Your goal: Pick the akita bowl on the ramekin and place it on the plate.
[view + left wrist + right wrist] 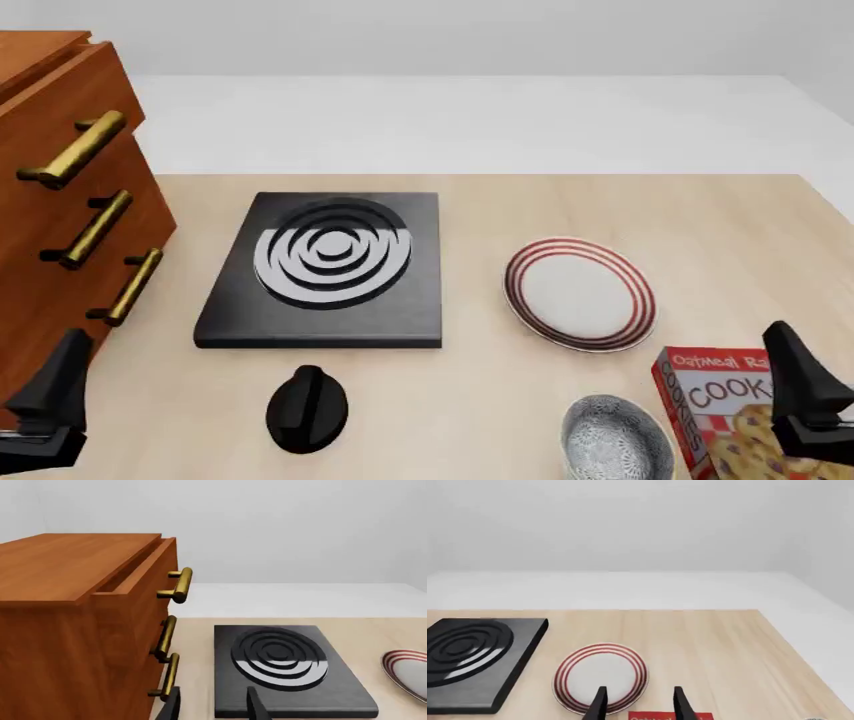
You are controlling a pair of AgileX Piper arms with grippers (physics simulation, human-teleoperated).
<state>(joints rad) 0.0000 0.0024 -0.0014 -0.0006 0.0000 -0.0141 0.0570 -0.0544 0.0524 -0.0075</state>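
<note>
Akita bowl (615, 438) at the near table edge, right of centre: grey-white speckled inside, nothing in it; its underside and the ramekin cannot be made out. Cookie box (727, 412) just beside it on the right. Plate (581, 294), white with red rings, bare, lies farther back. Black stove slab (327, 270) left of plate; wooden drawer cabinet (67, 200) far left. Left gripper (213, 705) and right gripper (639, 703): fingers apart, holding nothing.

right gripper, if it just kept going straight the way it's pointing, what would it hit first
Probably the plate: the right gripper is open, with the plate's right edge showing just beyond its fingertips. The cookie box lies below that line, but depth is unclear.
</note>
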